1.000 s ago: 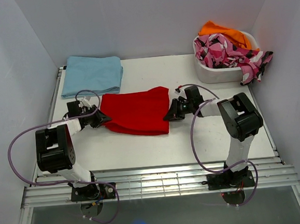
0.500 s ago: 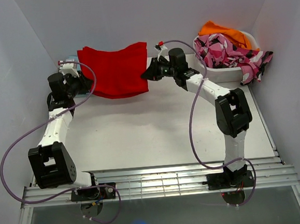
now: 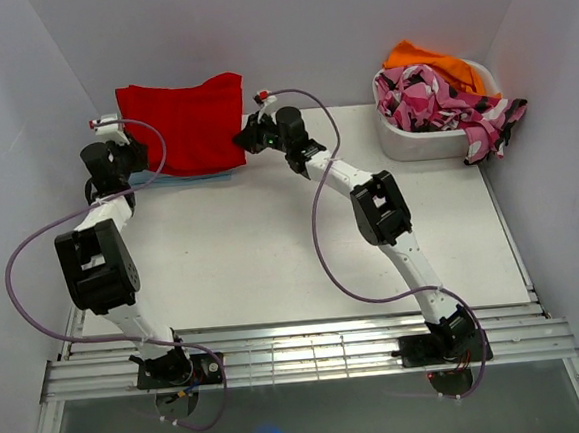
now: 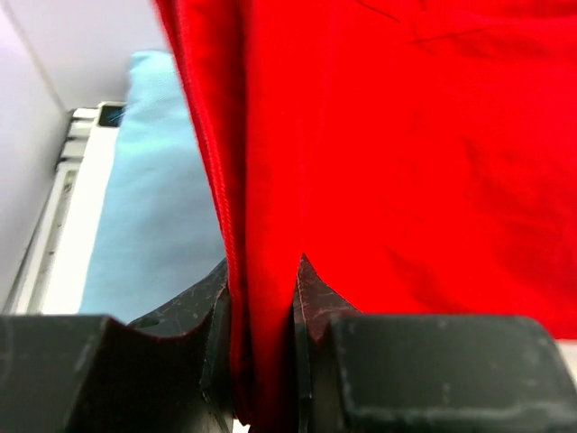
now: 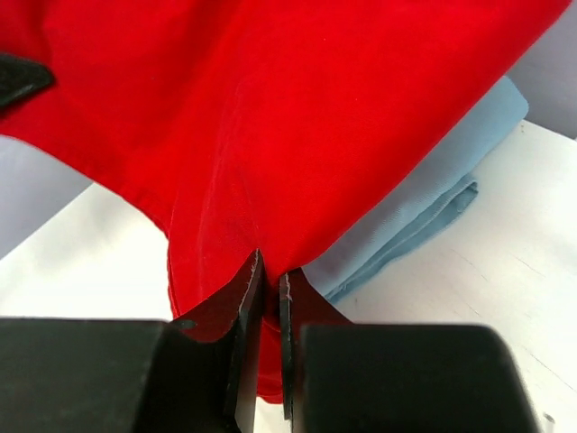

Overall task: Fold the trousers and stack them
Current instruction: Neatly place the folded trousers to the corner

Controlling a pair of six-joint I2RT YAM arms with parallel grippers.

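At about 11 o'clock on the bench (image 3: 273, 258), up against the far wall, the trousers (image 3: 187, 124) hang as a folded bright red panel stretched between the two arms. The left fingers (image 4: 215, 329) are clamped on the panel's 9 o'clock edge. In the left wrist view a thick bunch of red fabric fills the gap between them, and a stitched seam runs up from the grip. The right fingers (image 5: 242, 311) are pinched nearly together on the 3 o'clock edge, and the cloth fans out above them in the right wrist view. Both arms are stretched out far from their bases, the right one reaching diagonally across the bench toward 11 o'clock.

Directly beneath the trousers lies a folded light blue garment (image 5: 424, 212). From overhead only a thin strip of it shows, below the red hem at the 6 o'clock side. The wrist views show more of it lying flat on the white surface. Whether the red hem touches the blue cloth cannot be told.

Over at about 1 o'clock, well apart from the trousers, stands a white basin (image 3: 414, 144). It holds a pink-black-white patterned garment (image 3: 441, 99) that spills over its 3 o'clock rim, and an orange garment (image 3: 428, 62) is heaped behind that.
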